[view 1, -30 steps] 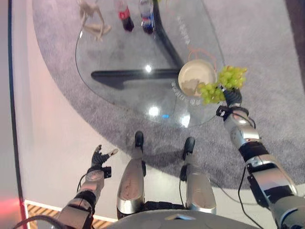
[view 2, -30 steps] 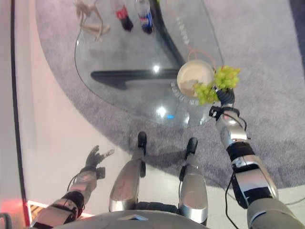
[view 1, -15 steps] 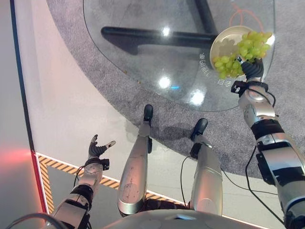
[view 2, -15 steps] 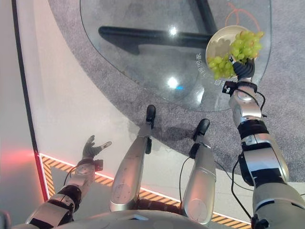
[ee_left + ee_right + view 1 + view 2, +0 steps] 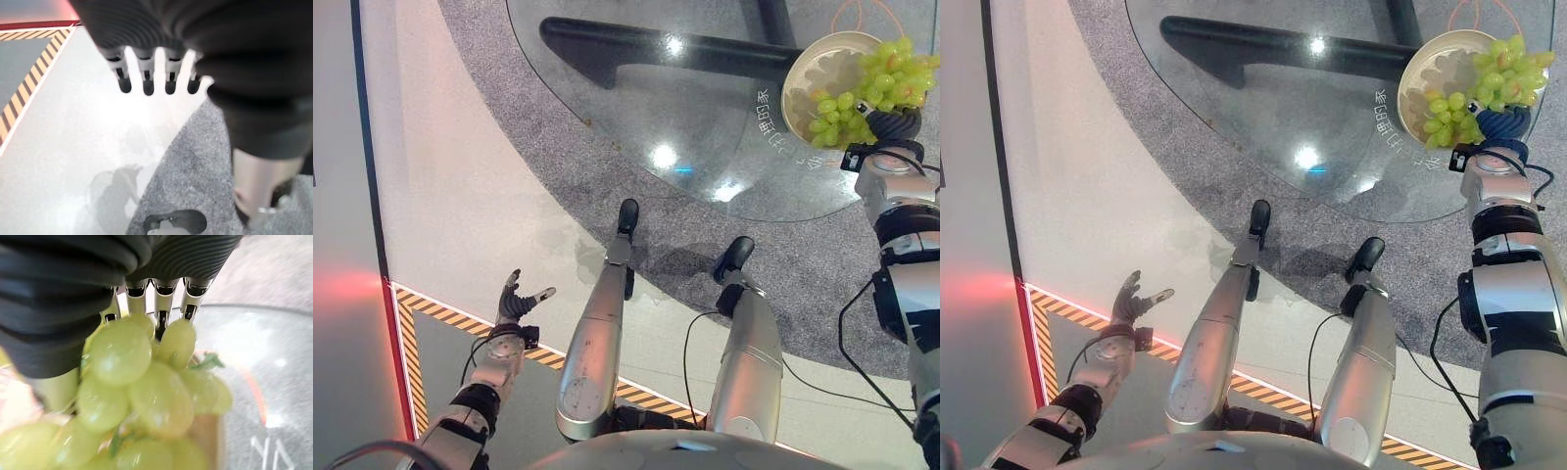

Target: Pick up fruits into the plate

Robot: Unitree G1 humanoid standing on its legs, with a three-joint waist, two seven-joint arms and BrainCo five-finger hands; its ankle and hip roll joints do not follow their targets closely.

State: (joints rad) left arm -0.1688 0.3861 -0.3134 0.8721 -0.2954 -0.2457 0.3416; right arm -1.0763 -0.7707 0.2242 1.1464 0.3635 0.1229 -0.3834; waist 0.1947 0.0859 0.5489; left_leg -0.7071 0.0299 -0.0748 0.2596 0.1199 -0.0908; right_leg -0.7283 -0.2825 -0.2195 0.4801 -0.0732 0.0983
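The grapes (image 5: 867,93) hang as one green bunch over the plate (image 5: 803,78), partly inside its rim and partly spilling past its right edge. The right hand (image 5: 891,125) holds them from the near side; in the right wrist view its fingers (image 5: 164,303) curl round the top of the bunch (image 5: 142,382). So the carry looks nearly done, and what is left, as I judge it, is to lower the bunch fully into the plate and let go. The plate sits near the right edge of the glass bench (image 5: 705,108). The left hand (image 5: 514,305) hangs low over the floor, fingers spread, holding nothing.
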